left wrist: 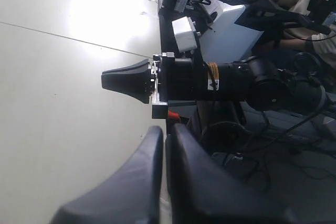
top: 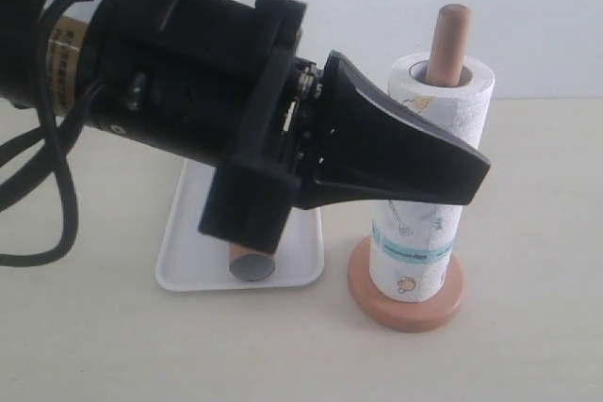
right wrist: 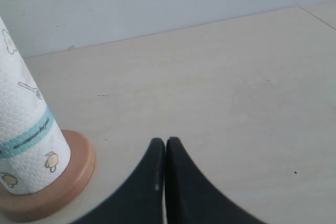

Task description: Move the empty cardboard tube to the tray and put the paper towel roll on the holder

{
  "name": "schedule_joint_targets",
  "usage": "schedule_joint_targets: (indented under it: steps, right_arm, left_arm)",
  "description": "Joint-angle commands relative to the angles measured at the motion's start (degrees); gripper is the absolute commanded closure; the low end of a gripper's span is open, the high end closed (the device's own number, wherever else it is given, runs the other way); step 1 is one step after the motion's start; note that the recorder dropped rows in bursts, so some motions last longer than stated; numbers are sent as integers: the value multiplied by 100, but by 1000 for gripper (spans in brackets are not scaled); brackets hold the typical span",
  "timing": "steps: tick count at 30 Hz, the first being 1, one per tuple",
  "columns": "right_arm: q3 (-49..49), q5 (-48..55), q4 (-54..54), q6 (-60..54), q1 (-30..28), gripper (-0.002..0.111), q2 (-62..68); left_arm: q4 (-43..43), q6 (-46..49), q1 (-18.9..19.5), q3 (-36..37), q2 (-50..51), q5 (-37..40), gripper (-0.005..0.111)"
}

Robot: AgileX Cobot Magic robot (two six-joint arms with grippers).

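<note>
The paper towel roll (top: 441, 105) stands upright on the holder (top: 407, 313), whose pole top (top: 450, 37) pokes out above it. The empty cardboard tube (top: 251, 265) lies in the tray (top: 185, 256), and only its near end shows under my left arm. My left gripper (top: 479, 176) hovers in front of the roll, shut and empty, pointing right. In its own view the left gripper (left wrist: 165, 130) has its jaws pressed together. My right gripper (right wrist: 166, 142) is shut and empty over bare table beside the roll (right wrist: 23, 129) and the holder's base (right wrist: 79, 169); the exterior view does not show it.
The bulky black left arm (top: 170, 91) and its cable (top: 47, 195) cover much of the exterior view. A white wall stands behind the table. The left wrist view shows the right arm (left wrist: 210, 80) and, beyond it, other equipment and people.
</note>
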Motion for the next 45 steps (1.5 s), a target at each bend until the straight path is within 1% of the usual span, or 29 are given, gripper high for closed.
schedule_joint_targets:
  steps: [1, 12, 17, 20, 22, 29, 33, 35, 36, 41, 43, 45]
  right_arm:
    - [-4, -30, -25, -1, -20, 108, -28]
    - [-4, -30, -25, -1, -20, 108, -28]
    - [-4, -30, -25, -1, -20, 108, -28]
    - [-4, -30, -25, -1, -20, 108, -28]
    - [-4, -30, -25, -1, -20, 108, -28]
    - [-4, -30, -25, -1, -20, 108, -28]
    - [-4, -30, -25, -1, -20, 108, -28]
    - [-4, -30, -25, -1, -20, 108, -28]
    - [-4, -30, -25, -1, -20, 108, -28]
    - [-4, -30, -25, -1, -20, 108, -28]
    - [-4, -30, -25, -1, -20, 108, -28]
    - [-4, -30, -25, -1, -20, 108, -28]
  left_arm:
    - [-14, 56, 3, 21, -4, 0, 102]
    - [-14, 56, 3, 21, -4, 0, 102]
    - [-14, 56, 3, 21, -23, -291, 102]
    - [-14, 56, 3, 21, -268, -291, 102]
    - [-14, 56, 3, 21, -479, -158, 102]
    - [-14, 56, 3, 102, -1528, -75, 102]
    - [-14, 358, 3, 546, -2249, 201, 102]
    - [-14, 611, 3, 1087, -2690, 871, 102]
    - [-14, 610, 3, 1484, -3018, 1398, 102]
    - [-14, 610, 3, 2992, -4358, 3147, 102]
    - [-14, 610, 64, 3381, -4851, 3495, 102]
    - [-14, 610, 257, 3686, -5278, 3536, 102]
